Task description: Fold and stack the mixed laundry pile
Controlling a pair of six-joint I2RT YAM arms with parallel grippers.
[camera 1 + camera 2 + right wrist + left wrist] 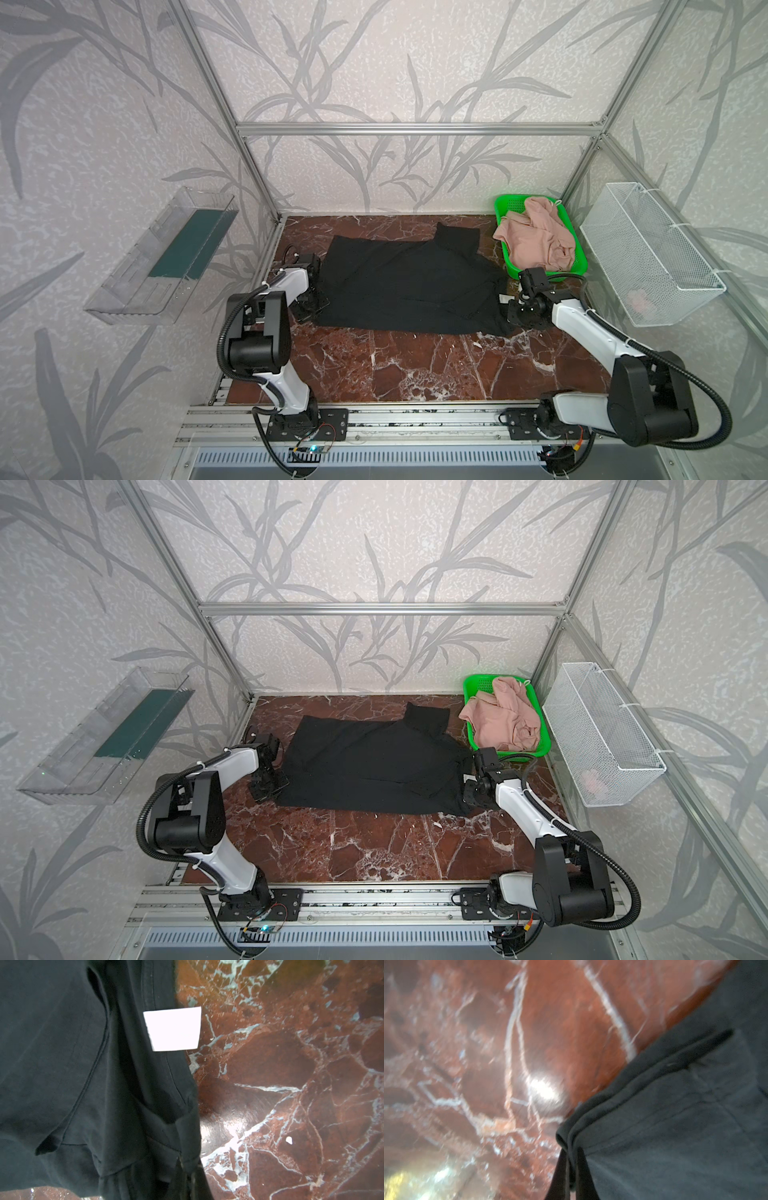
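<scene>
1. In both top views the black T-shirt (407,282) lies flat on the desk (415,365), its long axis running from my left tool (319,308) to my right tool (512,320).
2. Left wrist: my left tool is pinching its hem.
3. Right wrist: my right tool is clamped on cloth near the white label (172,1028).

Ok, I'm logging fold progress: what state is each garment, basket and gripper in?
black T-shirt: spread on the table, partly folded.
pink shorts: crumpled in the green basket.
white wire basket: wall-hung, something pinkish inside.
left gripper: shut on the black T-shirt's edge.
right gripper: shut on the black T-shirt.
</scene>
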